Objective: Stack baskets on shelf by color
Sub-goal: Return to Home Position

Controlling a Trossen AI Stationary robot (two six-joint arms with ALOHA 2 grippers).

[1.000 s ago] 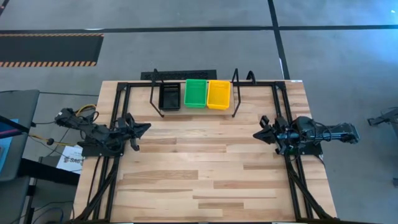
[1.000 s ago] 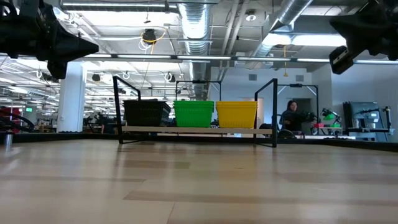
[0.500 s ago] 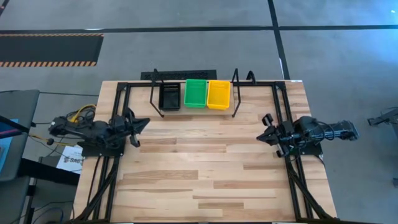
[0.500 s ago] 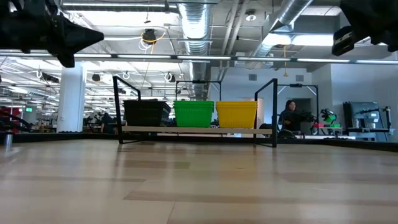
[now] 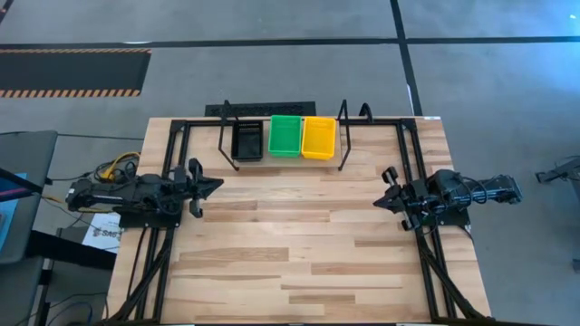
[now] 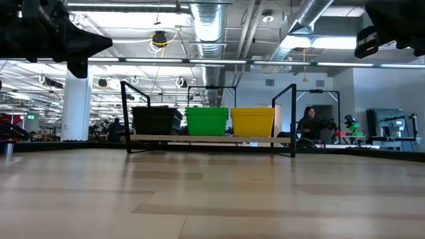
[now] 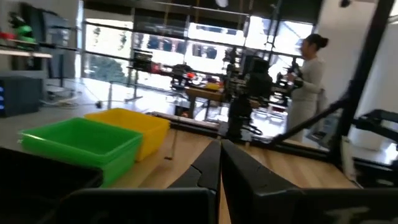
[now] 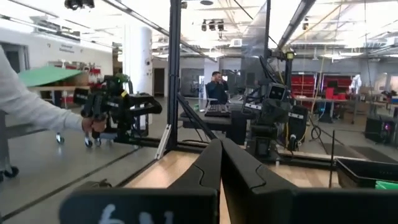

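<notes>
A black basket [image 5: 246, 140], a green basket [image 5: 285, 135] and a yellow basket [image 5: 318, 137] stand side by side, bottoms on the shelf [image 6: 209, 139] at the table's far edge, between its black wire uprights. My left gripper [image 5: 217, 184] hovers shut over the table's left side, pointing level toward the right edge; its wrist view shows the green basket [image 7: 81, 143] and yellow basket [image 7: 130, 124] beside it. My right gripper [image 5: 377, 201] hovers shut over the right side, pointing toward the left edge. Neither holds anything.
The wooden tabletop [image 5: 299, 244] lies bare between the two arms. Black frame rails [image 5: 172, 154] run along both sides and the far edge. A person [image 6: 309, 123] stands in the room behind; a sleeve [image 8: 31, 102] shows in the right wrist view.
My left arm's shut gripper has turned slightly but still points toward the table's right edge, and sits slightly higher. My right gripper has rolled about its own line while staying in place. The baskets have not moved.
</notes>
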